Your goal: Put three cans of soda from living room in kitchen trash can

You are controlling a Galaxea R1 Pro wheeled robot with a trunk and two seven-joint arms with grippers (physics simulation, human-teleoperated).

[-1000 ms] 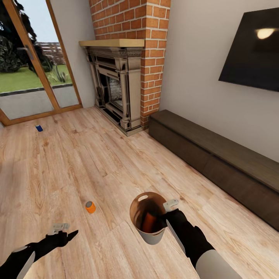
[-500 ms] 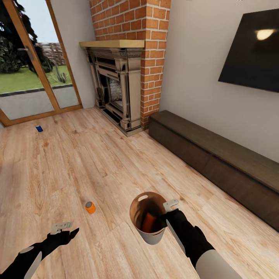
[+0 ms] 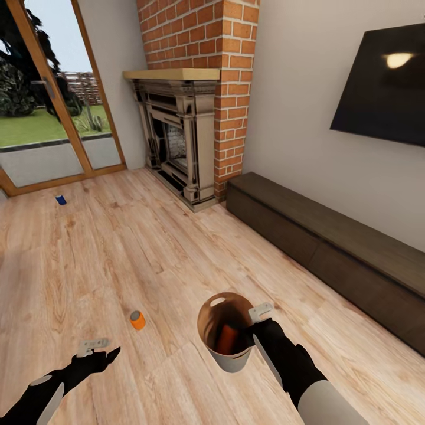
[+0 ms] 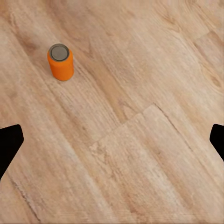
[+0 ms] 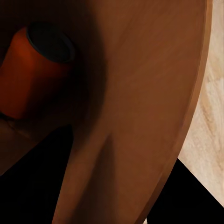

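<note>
Inside, brown trash can (image 3: pixel 212 313) in clamped right gripper (image 3: pixel 258 321), orange soda can (image 3: pixel 226 337); left gripper (image 3: pixel 97 348) agape.

fireplace (image 3: pixel 180 141) brick | TV (image 3: pixel 383 88) wall-mounted | dark low cabinet (image 3: pixel 330 242) beneath

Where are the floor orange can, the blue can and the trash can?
floor orange can (image 3: pixel 137 320), head view, orange side wall.
blue can (image 3: pixel 61 200), head view, middle of body.
trash can (image 3: pixel 231 359), head view, grey outer wall.
</note>
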